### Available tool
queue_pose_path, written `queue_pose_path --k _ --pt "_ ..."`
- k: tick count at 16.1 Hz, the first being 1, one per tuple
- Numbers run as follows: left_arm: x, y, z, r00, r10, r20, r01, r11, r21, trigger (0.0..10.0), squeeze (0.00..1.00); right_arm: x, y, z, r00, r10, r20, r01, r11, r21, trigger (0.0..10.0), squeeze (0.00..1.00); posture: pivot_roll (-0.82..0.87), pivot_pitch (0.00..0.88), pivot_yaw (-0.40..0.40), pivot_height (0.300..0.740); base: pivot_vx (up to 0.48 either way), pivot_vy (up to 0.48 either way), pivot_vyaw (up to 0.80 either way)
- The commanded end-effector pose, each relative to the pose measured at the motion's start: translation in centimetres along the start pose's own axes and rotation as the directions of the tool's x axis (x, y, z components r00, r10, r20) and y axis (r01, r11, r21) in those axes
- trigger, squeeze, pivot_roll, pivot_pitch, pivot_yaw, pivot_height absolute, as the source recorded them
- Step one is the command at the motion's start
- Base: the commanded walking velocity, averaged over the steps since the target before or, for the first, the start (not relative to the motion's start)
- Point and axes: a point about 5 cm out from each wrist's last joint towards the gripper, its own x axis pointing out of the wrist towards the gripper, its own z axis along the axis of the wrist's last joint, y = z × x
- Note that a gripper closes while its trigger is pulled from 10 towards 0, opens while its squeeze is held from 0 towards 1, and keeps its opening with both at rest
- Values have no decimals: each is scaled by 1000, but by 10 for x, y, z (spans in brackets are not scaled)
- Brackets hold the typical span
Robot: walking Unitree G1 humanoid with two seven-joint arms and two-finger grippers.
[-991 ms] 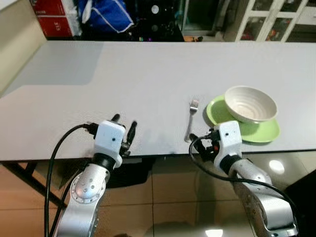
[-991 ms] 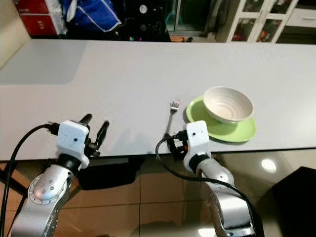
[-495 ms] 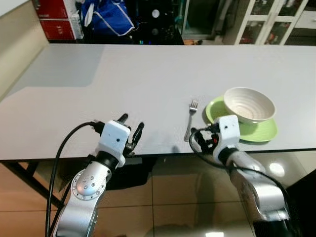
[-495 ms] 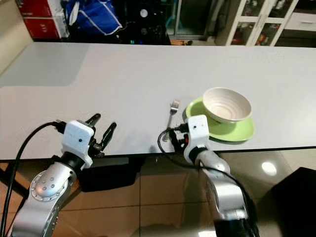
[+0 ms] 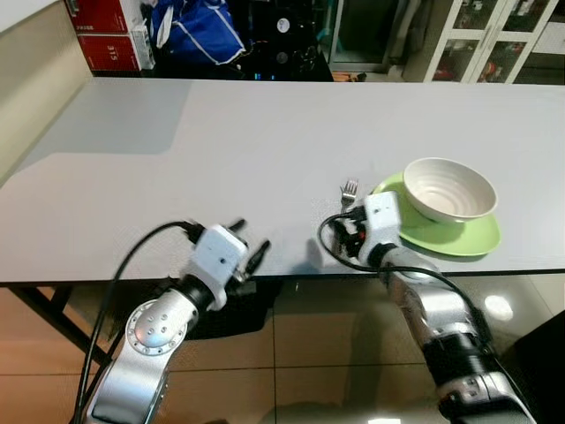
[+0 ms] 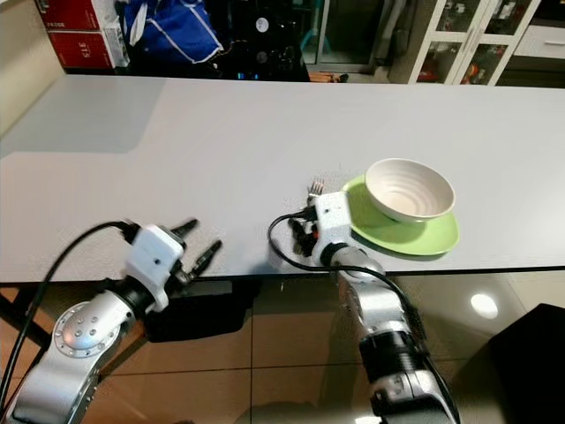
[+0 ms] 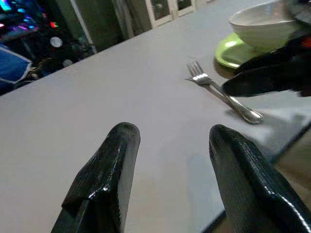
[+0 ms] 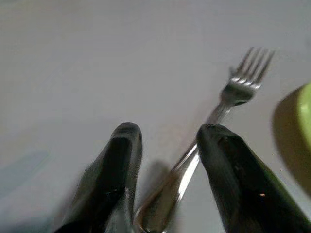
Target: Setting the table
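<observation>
A silver fork [image 5: 350, 188] lies on the grey table [image 5: 221, 150], just left of a green plate [image 5: 463, 237] that carries a white bowl [image 5: 448, 187]. My right gripper [image 8: 167, 136] is low over the fork's handle [image 8: 170, 194]. It is open, with one black finger on each side of the handle, and the tines [image 8: 250, 73] point away beyond the fingertips. My left gripper [image 5: 252, 238] hovers open at the table's front edge, well to the left of the fork, with nothing between its fingers [image 7: 121, 145]. From the left wrist, the fork [image 7: 214, 87] lies ahead with the right gripper's fingers [image 7: 262, 80] over its handle.
The table's front edge [image 5: 291, 280] runs just below both grippers, with tiled floor [image 5: 309, 353] beneath. A blue bag [image 5: 190, 26] and red boxes [image 5: 106, 35] sit beyond the far side. White cabinets [image 5: 494, 35] stand at the far right.
My right gripper has moved forward from the table edge over the fork's handle. My left gripper has shifted a little right along the front edge. The fork, plate and bowl have not moved.
</observation>
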Motion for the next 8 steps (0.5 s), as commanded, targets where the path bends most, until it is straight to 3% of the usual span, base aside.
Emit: queue_pose_path --k 1,8 --pt "-1 -1 -1 1000 -20 -9 20 1000 3 10000 0 3 0 -2 1000 12 -2 -12 1000 -12 0 0 16 0 -16 740 0 0 0" --pt "0 -2 -1 999 -50 -17 51 998 26 10000 0 8 -11 -24 994 -58 -88 53 997 -61 0 0 21 0 -12 740 0 0 0"
